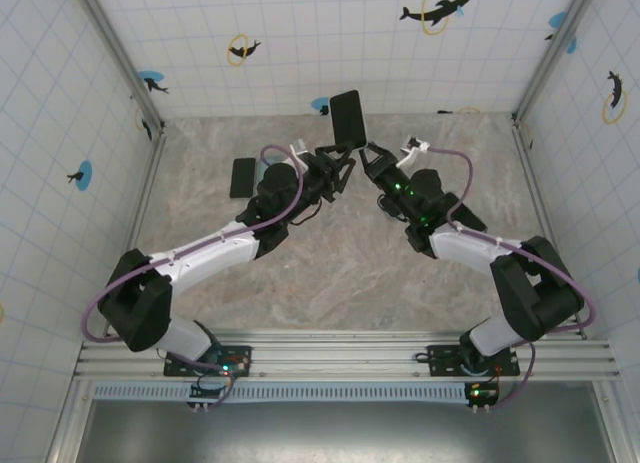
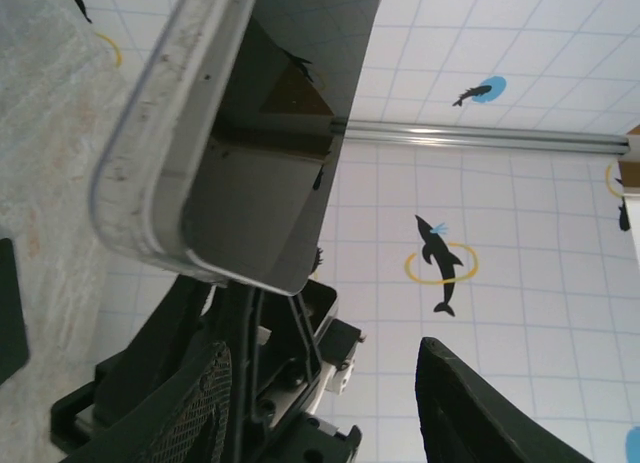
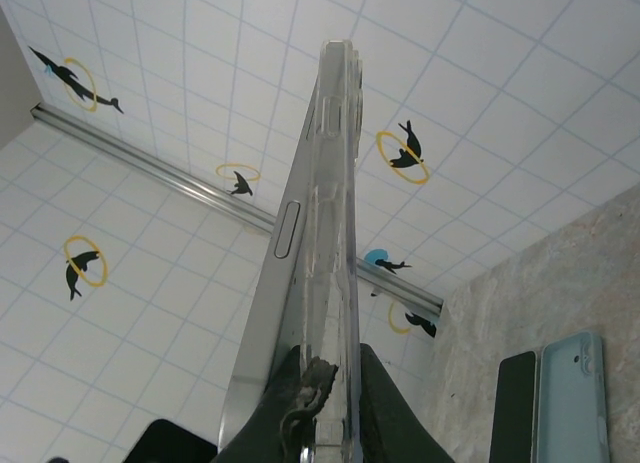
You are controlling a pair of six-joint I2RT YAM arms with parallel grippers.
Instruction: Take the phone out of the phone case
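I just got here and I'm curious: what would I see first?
A dark phone in a clear plastic case is held up in the air at the back middle, the right claw pinching its lower end and the left claw open beside it. A black flat slab lies on the marbled table, left.

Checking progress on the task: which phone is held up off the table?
The phone in the clear case, gripped upright by the right tool. The other dark phone lies flat on the table.
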